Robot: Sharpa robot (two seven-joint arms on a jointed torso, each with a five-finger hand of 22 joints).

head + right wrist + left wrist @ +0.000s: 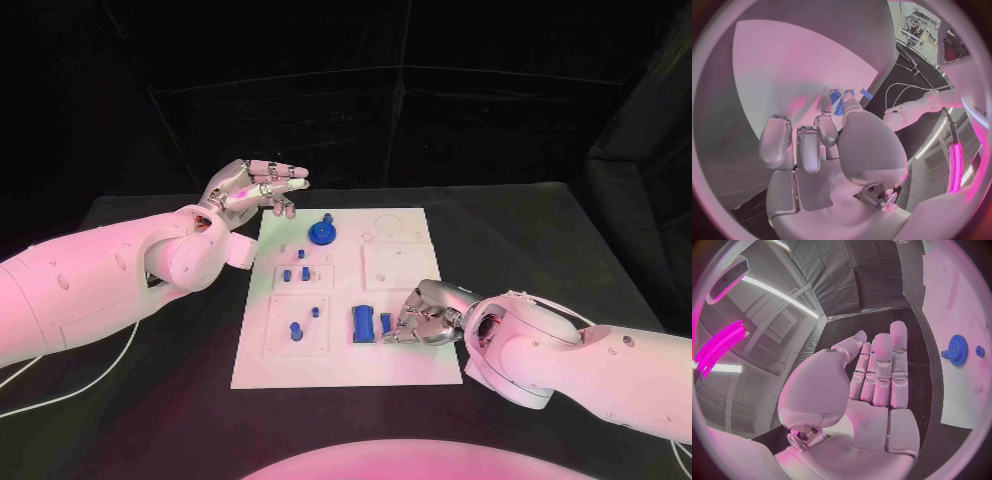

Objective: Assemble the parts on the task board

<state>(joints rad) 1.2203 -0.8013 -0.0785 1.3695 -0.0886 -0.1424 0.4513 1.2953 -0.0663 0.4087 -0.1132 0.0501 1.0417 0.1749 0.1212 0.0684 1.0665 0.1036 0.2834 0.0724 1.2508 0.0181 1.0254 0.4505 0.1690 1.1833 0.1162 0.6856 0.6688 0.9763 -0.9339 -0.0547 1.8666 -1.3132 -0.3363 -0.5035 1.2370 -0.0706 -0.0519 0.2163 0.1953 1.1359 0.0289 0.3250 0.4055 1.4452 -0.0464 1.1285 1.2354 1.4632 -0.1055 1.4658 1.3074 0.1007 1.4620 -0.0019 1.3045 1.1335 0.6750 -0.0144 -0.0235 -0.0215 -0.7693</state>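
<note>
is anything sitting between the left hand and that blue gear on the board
Nothing visible does. The left hand hovers open off the far left corner of the task board, and the blue gear stands near that end of the board. Between them lie only bare table and bare white plate. The right hand is at the other end.

Black desk (pixel 159 420), dark curtained enclosure, pink-tinted light.
Black curtain (pixel 375 120) hangs in folds just behind the desk. Past the curtain: bright ceiling strip light (pixel 779 292), wall vent (pixel 779 326) under it, magenta glowing panel (pixel 718 347) beside the vent.
</note>
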